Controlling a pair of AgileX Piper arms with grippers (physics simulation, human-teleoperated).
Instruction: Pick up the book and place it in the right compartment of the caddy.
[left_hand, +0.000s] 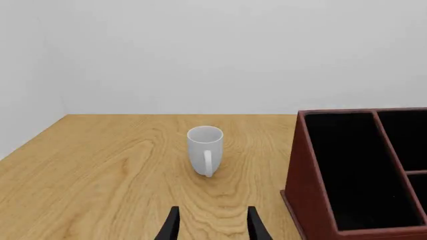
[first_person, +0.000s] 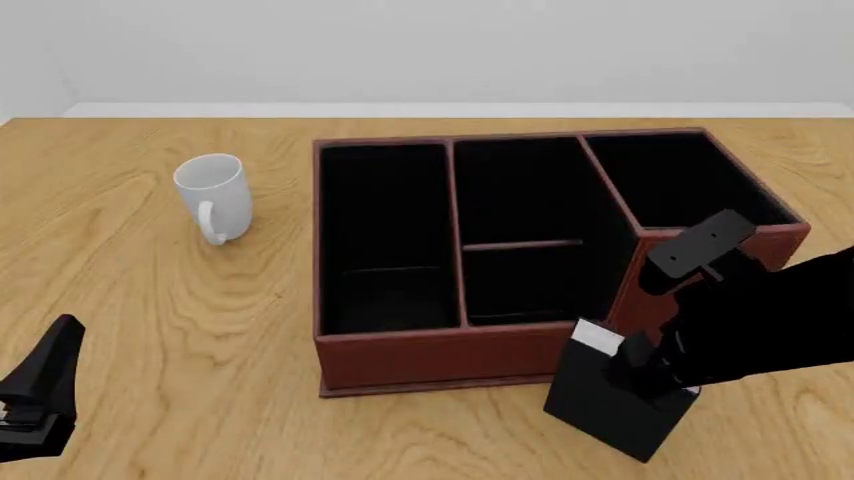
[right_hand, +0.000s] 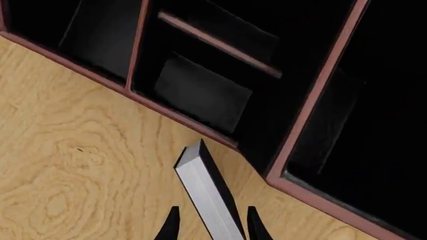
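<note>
The black book (first_person: 611, 402) with white page edges (first_person: 598, 338) is tilted and sits between my right gripper's (first_person: 651, 372) fingers, just in front of the caddy's (first_person: 400, 352) near right corner. In the right wrist view the book (right_hand: 207, 192) shows edge-on between the fingertips (right_hand: 172, 226), over the table beside the caddy's front wall (right_hand: 167, 116). The right compartment (first_person: 681, 180) is black-lined with taller walls, and it also shows in the right wrist view (right_hand: 373, 120). My left gripper (first_person: 40, 392) is open and empty at the near left, seen too in the left wrist view (left_hand: 212, 227).
A white mug (first_person: 216, 196) stands left of the caddy; it also shows in the left wrist view (left_hand: 205, 149), ahead of the left gripper. The caddy's left wall (left_hand: 310, 200) is to one side there. Bare wooden table (first_person: 174, 330) lies between.
</note>
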